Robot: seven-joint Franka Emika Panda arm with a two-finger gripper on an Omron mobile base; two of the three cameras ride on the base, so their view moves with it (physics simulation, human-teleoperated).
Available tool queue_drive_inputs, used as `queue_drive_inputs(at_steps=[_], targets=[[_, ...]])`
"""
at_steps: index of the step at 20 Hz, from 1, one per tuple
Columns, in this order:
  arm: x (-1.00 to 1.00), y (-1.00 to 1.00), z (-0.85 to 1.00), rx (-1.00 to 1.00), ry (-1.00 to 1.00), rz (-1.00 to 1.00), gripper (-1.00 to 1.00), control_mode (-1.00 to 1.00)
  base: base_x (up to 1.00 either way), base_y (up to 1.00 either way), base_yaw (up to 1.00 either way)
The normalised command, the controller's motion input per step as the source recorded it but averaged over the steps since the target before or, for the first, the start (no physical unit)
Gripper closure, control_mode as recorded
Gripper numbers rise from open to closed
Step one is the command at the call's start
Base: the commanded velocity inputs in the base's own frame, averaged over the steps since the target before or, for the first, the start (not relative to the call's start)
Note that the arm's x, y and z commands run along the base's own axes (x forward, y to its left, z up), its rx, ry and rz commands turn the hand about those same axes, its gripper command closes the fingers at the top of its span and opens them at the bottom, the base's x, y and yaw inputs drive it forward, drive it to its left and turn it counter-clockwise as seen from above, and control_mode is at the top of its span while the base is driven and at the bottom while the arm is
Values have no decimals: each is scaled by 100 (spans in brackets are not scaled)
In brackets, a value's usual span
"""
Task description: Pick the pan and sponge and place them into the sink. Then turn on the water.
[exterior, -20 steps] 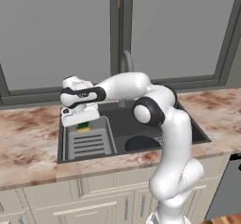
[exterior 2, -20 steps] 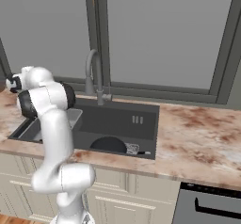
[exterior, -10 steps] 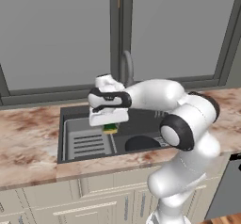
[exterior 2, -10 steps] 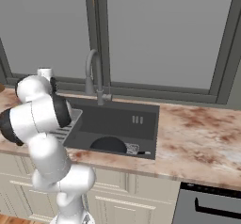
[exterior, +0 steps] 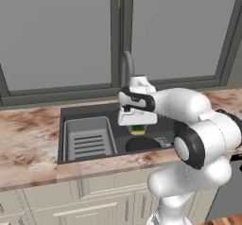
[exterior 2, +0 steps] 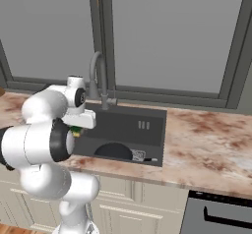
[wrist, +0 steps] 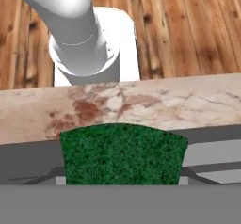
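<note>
The sink (exterior: 90, 113) holds one black pan (exterior: 142, 143) on its floor toward the front and one grey ribbed rack (exterior: 89, 137) at its left end. One sponge (exterior: 138, 129), green over yellow, hangs above the pan, clamped in the gripper (exterior: 137, 125), in front of the single faucet (exterior: 125, 68).

Arm bends over left part of sink (exterior 2: 152, 130). Sponge (exterior 2: 76, 131) peeks out under white hand, green and yellow, above basin. Grip closed on sponge. Pan (exterior 2: 113, 152) lies in basin, round, black, near front wall. Drain grate (exterior 2: 138, 155) just right of pan. Faucet (exterior 2: 96, 75) arches behind sink, dark grey, before window. Marbled counter (exterior 2: 206, 142) runs right of sink.
</note>
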Motion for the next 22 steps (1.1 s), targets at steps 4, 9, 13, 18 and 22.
queue_drive_inputs(at_steps=[4,9,13,18,22], targets=[[0,-86,0,0,16,-8,100,-100,0,0,0],[14,-68,-9,0,14,-7,100,-100,0,0,0],[29,-62,-19,0,9,-4,100,-100,0,0,0],[20,-65,-26,1,1,0,100,-100,0,0,0],[23,-22,-41,0,-3,1,100,-100,0,0,0]])
